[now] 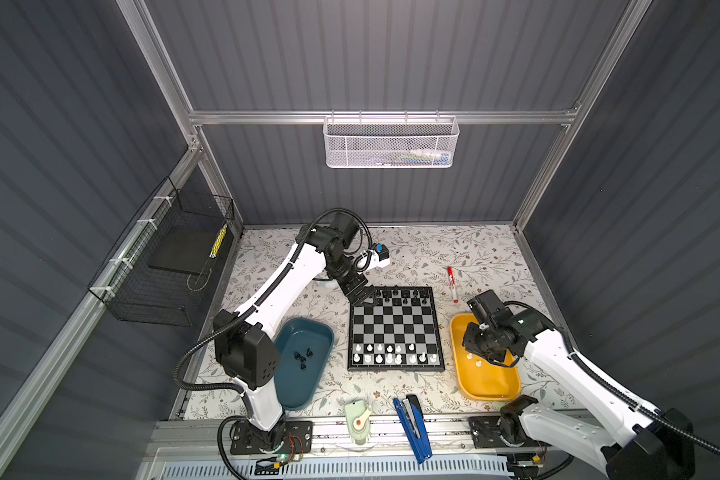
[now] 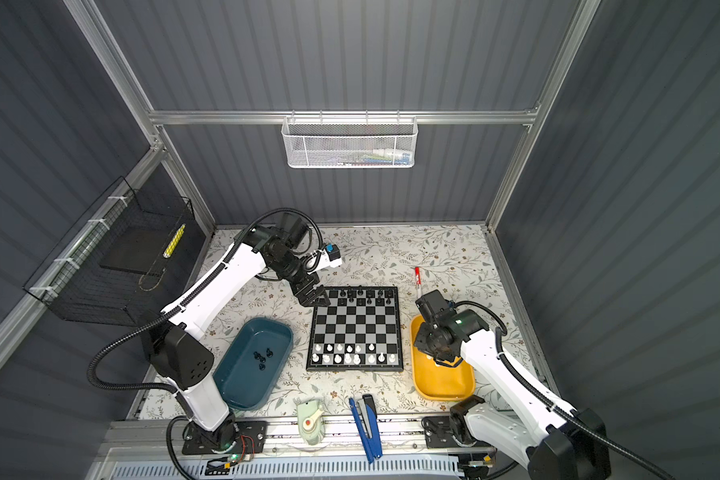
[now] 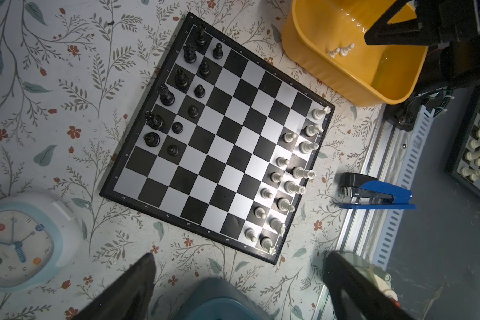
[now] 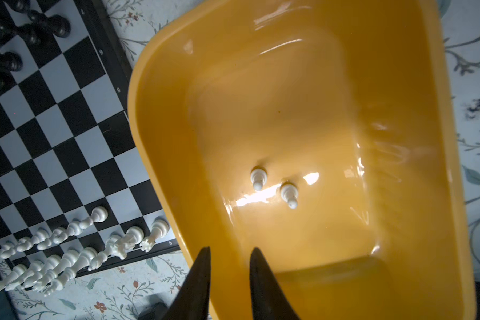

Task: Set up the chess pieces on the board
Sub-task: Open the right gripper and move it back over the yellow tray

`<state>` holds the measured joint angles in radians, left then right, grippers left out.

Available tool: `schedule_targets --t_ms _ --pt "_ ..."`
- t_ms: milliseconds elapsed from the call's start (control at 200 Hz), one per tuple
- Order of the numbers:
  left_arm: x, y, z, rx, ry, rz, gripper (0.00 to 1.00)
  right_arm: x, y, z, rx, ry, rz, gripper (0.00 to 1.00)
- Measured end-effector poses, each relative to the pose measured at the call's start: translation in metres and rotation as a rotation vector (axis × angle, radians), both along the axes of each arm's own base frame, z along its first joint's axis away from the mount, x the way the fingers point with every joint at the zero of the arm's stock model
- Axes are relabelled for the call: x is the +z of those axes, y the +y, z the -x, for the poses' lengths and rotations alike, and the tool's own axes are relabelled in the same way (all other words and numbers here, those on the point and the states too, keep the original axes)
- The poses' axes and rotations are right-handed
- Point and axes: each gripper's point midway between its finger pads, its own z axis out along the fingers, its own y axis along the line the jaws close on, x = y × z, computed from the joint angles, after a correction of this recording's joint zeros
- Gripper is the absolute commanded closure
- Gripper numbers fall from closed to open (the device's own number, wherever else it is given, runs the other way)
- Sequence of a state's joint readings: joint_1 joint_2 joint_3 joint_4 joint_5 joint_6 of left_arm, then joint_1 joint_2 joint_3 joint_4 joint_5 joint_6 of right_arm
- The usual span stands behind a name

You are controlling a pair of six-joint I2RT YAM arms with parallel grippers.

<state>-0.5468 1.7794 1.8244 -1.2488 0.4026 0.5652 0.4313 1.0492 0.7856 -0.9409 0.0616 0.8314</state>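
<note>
I saw the square chessboard (image 1: 393,328) of black and silver-grey squares lying flat on the flower-printed tablecloth (image 1: 474,257). It sat between a teal oblong plastic tray (image 1: 304,386) on its left and a yellow oblong plastic tray (image 1: 489,382) on its right. Small black plastic chessmen (image 3: 181,79) stood on the board's two far ranks, with the squares at the left end bare. Small white plastic chessmen (image 3: 294,187) stood on the two near ranks; the back rank looked full and the pawn rank had gaps. A few more black pieces (image 1: 302,359) lay in the teal tray. Two white pawns (image 4: 258,177) sat just beside each other on the floor of the yellow tray.

My left claw (image 1: 364,296) hung above the board's far left corner, jaws spread wide with nothing between them. In its wrist view the dark fingers (image 3: 128,288) framed the whole board from above. My right claw (image 4: 230,249) pointed down into the yellow tray, its tips short of the two pawns and not touching them. Its jaws stood a narrow gap apart and held nothing.

A white-and-blue table clock (image 3: 17,241) sat on the cloth beyond the board's far edge. A red-and-white marker pen (image 1: 452,284) lay past the far right corner, and a blue-and-black stapler (image 1: 412,428) lay at the table's near edge.
</note>
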Motion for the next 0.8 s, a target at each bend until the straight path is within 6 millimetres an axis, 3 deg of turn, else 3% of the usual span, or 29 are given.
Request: schedule_targets --t_ms 255,440,800 --pt "0.005 -0.011 0.012 -0.034 0.042 0.048 0.05 -0.014 -0.009 0.0 -0.014 0.033 0.007 0.74" --pt "0.016 -0.025 0.01 -0.055 0.057 0.094 0.07 -0.023 -0.012 0.001 -0.023 0.053 0.011 0.74" --pt "0.012 -0.035 0.015 -0.081 0.095 0.105 0.07 -0.04 -0.015 0.003 -0.027 0.112 0.024 0.73"
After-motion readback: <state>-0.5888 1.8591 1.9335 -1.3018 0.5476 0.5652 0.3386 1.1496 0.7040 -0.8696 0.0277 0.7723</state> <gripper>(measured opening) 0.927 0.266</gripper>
